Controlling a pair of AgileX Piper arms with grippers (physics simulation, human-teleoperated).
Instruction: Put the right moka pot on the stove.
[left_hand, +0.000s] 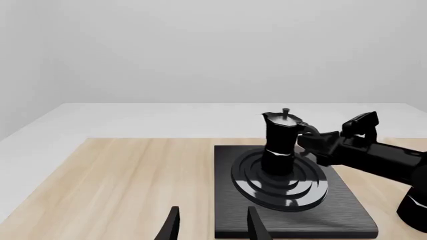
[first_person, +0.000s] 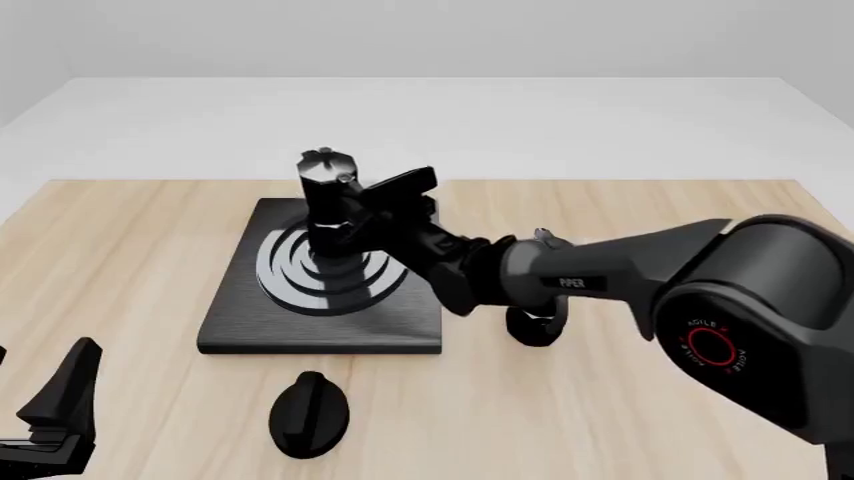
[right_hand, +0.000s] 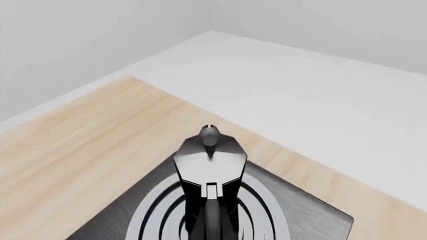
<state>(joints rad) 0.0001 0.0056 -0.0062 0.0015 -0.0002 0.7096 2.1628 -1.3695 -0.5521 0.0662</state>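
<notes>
One pot, the right moka pot (first_person: 324, 200), is held over the stove (first_person: 234, 315) rings, handle grasped by right gripper (first_person: 358, 212) jaws; lowering and release judged next.

The work surface is a light wooden table (first_person: 120, 270) with visible lengthwise grain. Its far edge meets a plain white floor area (first_person: 534, 120) that runs back to a pale grey wall (first_person: 427, 35).

A small black oval knob (first_person: 310, 414) lies flat on the table near the front edge, left of centre.

A second black moka pot (first_person: 537, 326) stands on the table right of centre; it is largely hidden, with only its base and top knob visible.
</notes>
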